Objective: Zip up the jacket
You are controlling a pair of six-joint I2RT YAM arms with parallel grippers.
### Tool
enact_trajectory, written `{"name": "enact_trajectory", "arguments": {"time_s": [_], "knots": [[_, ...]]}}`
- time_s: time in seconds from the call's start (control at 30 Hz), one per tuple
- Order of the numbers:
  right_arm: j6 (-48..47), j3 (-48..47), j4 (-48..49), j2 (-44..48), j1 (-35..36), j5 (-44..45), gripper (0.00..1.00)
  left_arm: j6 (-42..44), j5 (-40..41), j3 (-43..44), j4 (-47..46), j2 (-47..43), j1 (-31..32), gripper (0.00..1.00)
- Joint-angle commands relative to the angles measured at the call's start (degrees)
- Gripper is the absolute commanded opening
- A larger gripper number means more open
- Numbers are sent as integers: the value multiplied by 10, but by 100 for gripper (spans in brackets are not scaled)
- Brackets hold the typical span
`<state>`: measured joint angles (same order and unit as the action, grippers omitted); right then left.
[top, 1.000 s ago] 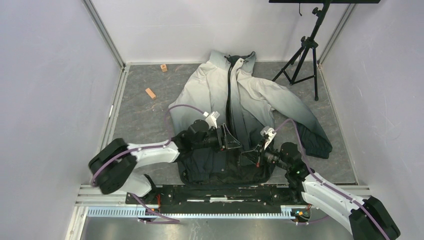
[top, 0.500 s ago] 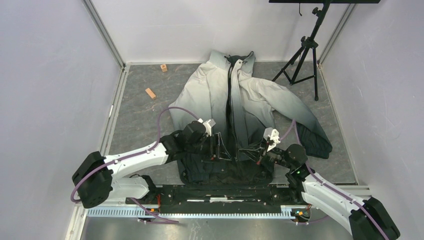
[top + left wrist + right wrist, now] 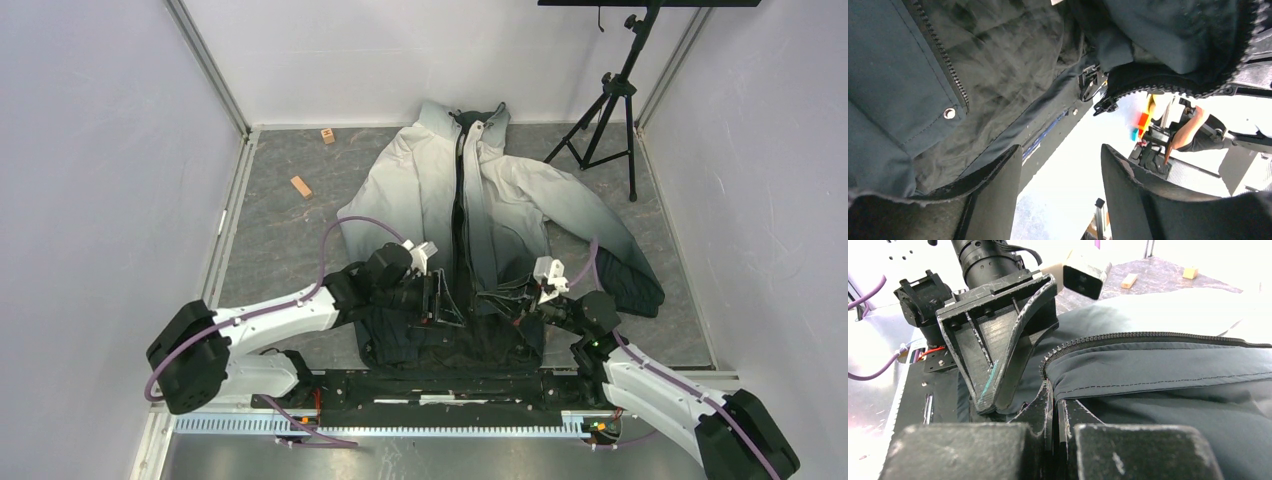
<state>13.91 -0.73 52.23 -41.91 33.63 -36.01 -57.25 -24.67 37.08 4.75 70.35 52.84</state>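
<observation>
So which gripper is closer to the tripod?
Right. The right gripper, shut on the jacket hem, is on the tripod's side of the zipper; the left gripper, open, is across the zipper, farther away.

jacket (image 3: 420, 190) on floor (image 3: 280, 250), tripod (image 3: 612, 100) behind-right of it, blocks (image 3: 301, 187) to its left

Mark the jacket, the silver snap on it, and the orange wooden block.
Pale-grey-to-black fabric jacket (image 3: 497, 232): top view, front panel, mid-chest.
Round silver metal snap (image 3: 949, 113): left wrist view, its centre.
Small orange wooden block (image 3: 301, 187): top view, its middle.
</observation>
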Motion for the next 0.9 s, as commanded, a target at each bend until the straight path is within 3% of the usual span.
{"name": "enact_trajectory", "arguments": {"time_s": [0.0,0.13,0.3,0.57,0.87], "knots": [[-14,140,73,-1,0,-10,0,22,-38,19,14,16,1,63],[-24,142,53,9,0,10,0,22,-9,63,125,57,1,50],[-32,140,30,17,0,29,0,9,47,127,266,107,4,43],[-42,129,-45,45,0,62,0,41,124,298,438,267,11,44],[-44,141,-101,132,0,95,0,49,164,391,493,380,15,45]]}}
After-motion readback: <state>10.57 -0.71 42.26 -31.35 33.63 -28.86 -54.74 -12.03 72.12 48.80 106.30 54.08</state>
